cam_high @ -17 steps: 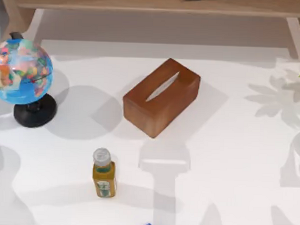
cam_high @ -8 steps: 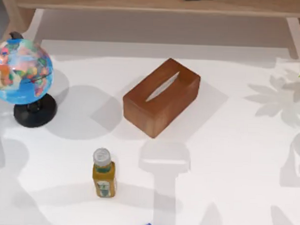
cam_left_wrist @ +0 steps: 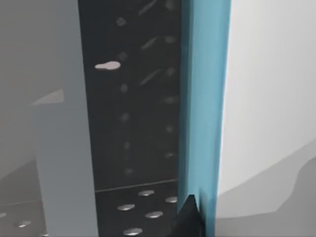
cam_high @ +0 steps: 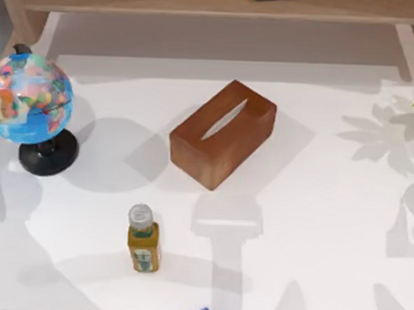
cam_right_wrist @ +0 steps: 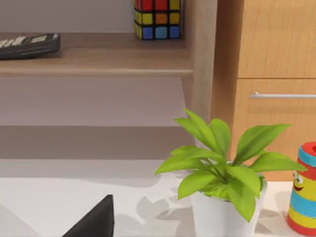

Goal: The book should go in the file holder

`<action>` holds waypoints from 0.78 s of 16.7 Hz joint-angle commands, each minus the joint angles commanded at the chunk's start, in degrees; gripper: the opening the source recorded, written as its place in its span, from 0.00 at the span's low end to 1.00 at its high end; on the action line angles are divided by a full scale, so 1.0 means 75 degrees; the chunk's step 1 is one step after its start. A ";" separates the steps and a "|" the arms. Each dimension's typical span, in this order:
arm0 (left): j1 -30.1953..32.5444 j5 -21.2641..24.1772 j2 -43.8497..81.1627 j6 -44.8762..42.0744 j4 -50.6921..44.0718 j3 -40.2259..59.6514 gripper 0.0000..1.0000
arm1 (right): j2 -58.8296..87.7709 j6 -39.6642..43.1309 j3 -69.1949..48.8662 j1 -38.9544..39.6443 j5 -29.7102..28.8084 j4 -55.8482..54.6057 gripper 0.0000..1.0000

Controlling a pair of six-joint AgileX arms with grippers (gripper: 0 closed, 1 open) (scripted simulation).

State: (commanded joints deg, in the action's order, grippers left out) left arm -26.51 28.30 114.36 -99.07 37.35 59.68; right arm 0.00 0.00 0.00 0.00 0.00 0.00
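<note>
White worktop [cam_high: 327,220]. Reddish-brown tissue box [cam_high: 223,133]. Globe [cam_high: 29,98]: blue seas, many-coloured lands, black base. Bottle [cam_high: 143,239]: amber, grey cap, green label. Book [cam_left_wrist: 205,98]: blue. File holder [cam_left_wrist: 131,113]: black, dotted with holes. Plant [cam_right_wrist: 222,168]: green leaves, white pot. Cube [cam_right_wrist: 157,19]: red, yellow, blue, orange squares.

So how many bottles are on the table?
1. The bottle stands upright near the front of the table, left of the middle, in front of the brown tissue box. Others could sit outside the top view.
</note>
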 joint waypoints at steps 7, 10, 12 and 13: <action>0.0000 0.0000 0.0000 0.0000 0.0000 0.0000 0.45 | 0.0000 0.0000 0.0000 0.0000 0.0000 0.0000 1.00; 0.0000 0.0000 0.0000 0.0000 0.0000 0.0000 0.68 | 0.0000 0.0000 0.0000 0.0000 0.0000 0.0000 1.00; 0.0000 0.0000 0.0000 0.0000 0.0000 0.0000 0.83 | 0.0000 0.0000 0.0000 0.0000 0.0000 0.0000 1.00; 0.0000 0.0000 0.0000 0.0000 0.0000 0.0000 0.90 | 0.0000 0.0000 0.0000 0.0000 0.0000 0.0000 1.00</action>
State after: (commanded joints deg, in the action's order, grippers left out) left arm -26.51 28.30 114.36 -99.07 37.35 59.68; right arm 0.00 0.00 0.00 0.00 0.00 0.00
